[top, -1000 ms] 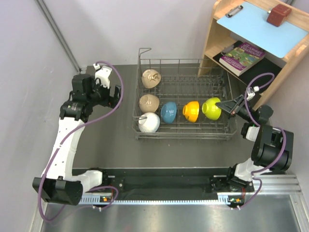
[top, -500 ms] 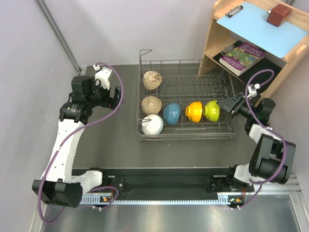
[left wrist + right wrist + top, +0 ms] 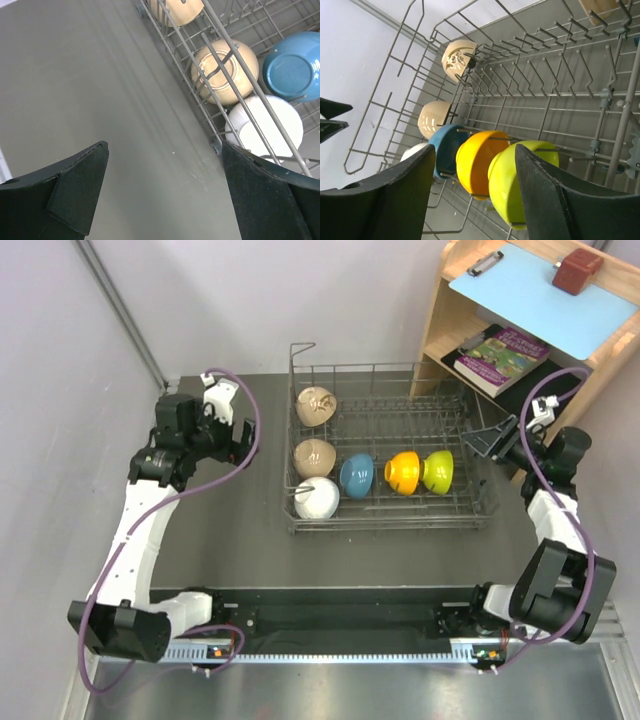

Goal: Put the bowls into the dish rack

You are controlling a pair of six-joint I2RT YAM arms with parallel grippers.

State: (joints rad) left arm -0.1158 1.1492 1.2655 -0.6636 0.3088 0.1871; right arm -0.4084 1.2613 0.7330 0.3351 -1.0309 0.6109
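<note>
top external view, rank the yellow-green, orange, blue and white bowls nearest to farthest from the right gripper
1. yellow-green bowl, right end of the row
2. orange bowl, just left of it
3. blue bowl, mid-row
4. white bowl, near-left corner of the dish rack

The right arm's fingers [image 3: 489,442] have pulled back rightward from the dish rack [image 3: 390,525], which slid slightly right.

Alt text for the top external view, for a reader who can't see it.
Six bowls stand on edge in the wire dish rack: two beige-tan bowls and the white bowl down its left side, the blue bowl, orange bowl and yellow-green bowl in a row rightward. The left gripper and right gripper hover open and empty on either side.
</note>
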